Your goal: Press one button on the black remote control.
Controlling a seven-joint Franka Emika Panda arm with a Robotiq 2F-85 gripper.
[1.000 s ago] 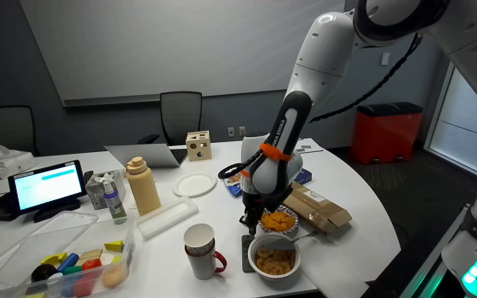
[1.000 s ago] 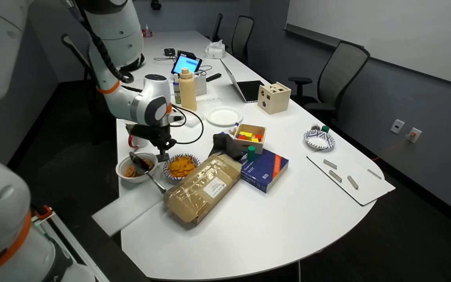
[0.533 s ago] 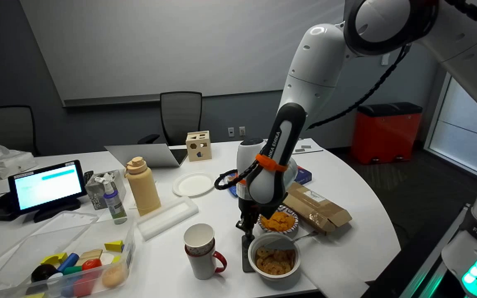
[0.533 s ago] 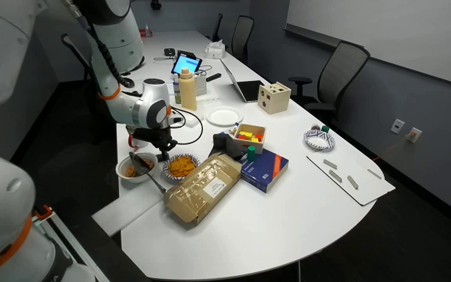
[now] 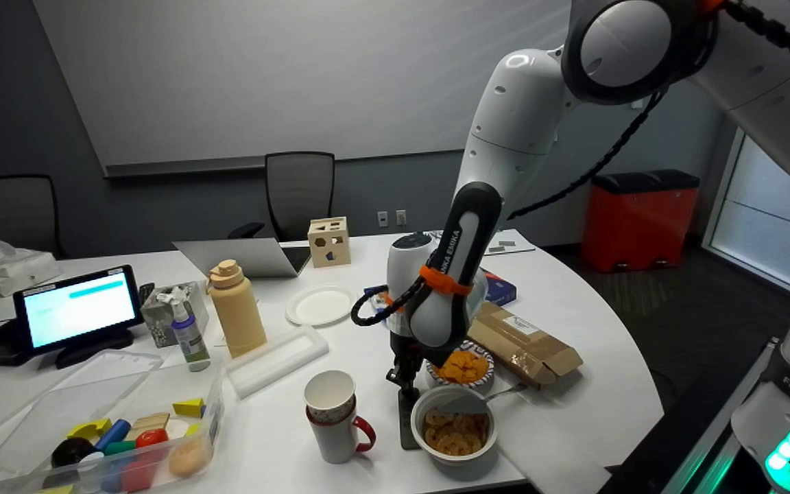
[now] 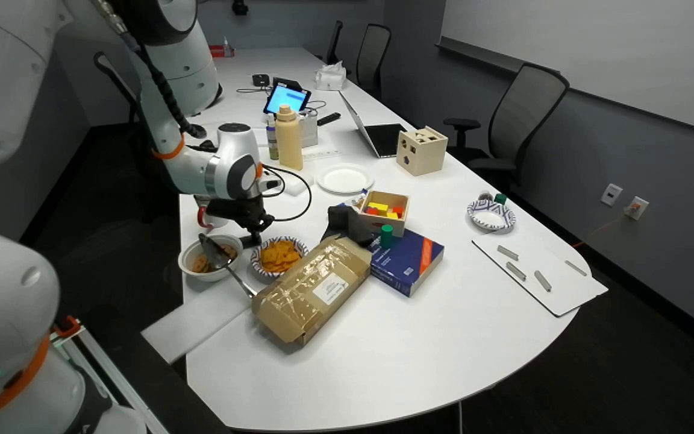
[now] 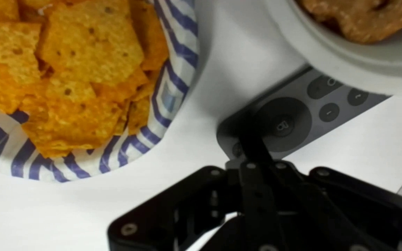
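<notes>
The dark grey remote control (image 7: 328, 101) lies on the white table, with a large round pad and several small buttons. One end of it is hidden under the white bowl's rim in the wrist view. It shows in both exterior views (image 5: 407, 429) (image 6: 247, 242), partly behind the gripper or bowls. My gripper (image 7: 255, 143) points down over the remote's round-pad end, fingers together and holding nothing visible. The fingertips are dark and overlap the pad's edge beside a small button; I cannot tell whether they touch. The gripper also shows in both exterior views (image 5: 407, 390) (image 6: 256, 236).
A white bowl of cookies (image 5: 424, 444) with a spatula stands against the remote's side. A patterned bowl of orange chips (image 7: 183, 52) is close by the gripper. Stacked cups (image 5: 334, 436), a cardboard box (image 6: 314, 289) and a bottle (image 5: 237, 312) stand around. Another black remote (image 6: 329, 119) lies farther off.
My gripper has come down onto or very near the remote and shifted slightly toward its end. The arm has lowered with it, moving less in the last half second. The fingers stay together.
</notes>
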